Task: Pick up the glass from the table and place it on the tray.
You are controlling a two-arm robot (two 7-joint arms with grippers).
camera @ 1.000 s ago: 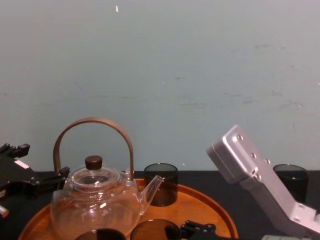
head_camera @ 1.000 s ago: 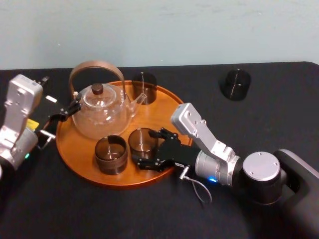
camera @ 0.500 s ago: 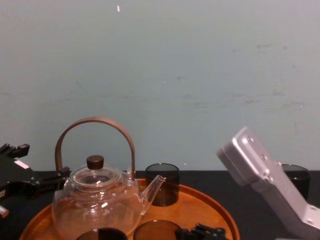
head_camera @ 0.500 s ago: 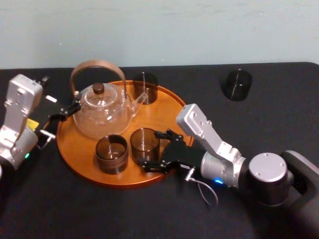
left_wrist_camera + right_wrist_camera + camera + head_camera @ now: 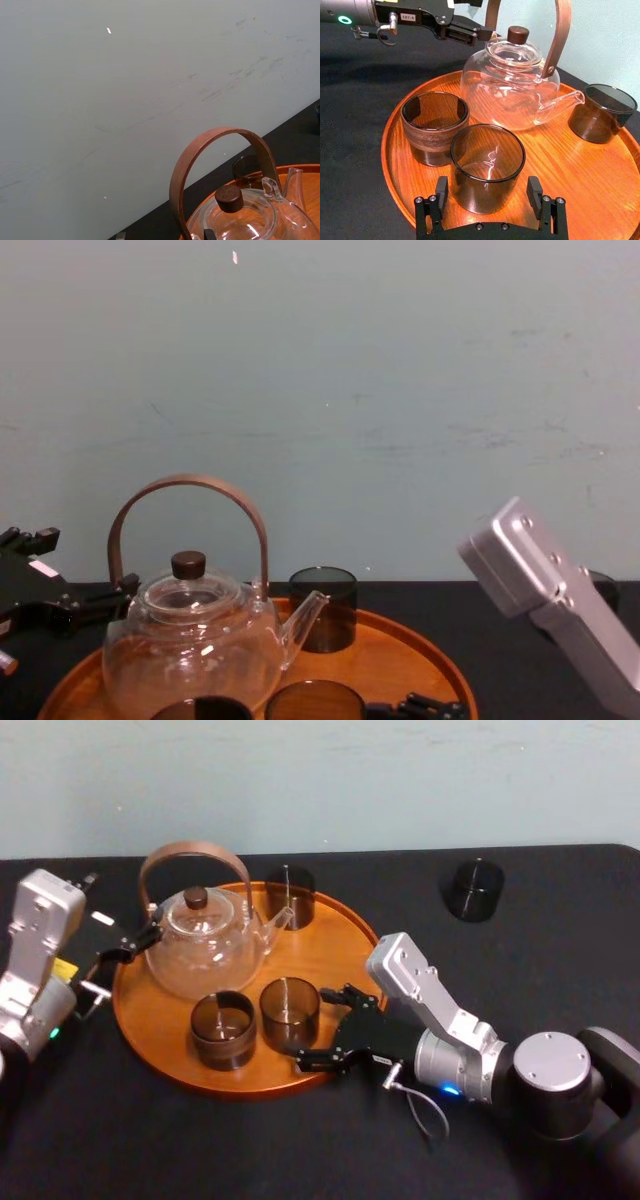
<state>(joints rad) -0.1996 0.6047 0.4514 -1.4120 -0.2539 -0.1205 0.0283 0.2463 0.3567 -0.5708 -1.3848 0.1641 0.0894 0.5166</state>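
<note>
Black table [image 5: 560, 920] w/ tray [image 5: 335, 935], pale wall [image 5: 400, 780] behind; right gripper [image 5: 308, 1023] fingers [image 5: 441, 192] wide, flanking glass [image 5: 289, 1005]; left gripper [image 5: 148, 935] by teapot [image 5: 205, 950].

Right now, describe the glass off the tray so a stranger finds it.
Start at the round wooden tray on the black table. Beyond its right rim, near the back wall, stands a dark glass, the only one not on the tray.

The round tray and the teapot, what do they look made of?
The round orange-brown tray looks like wood, smoothly finished: grain lines show. The clear teapot looks like glass: see-through, with bright highlights. Its arched brown handle is probably wood, though uncertain.
</note>
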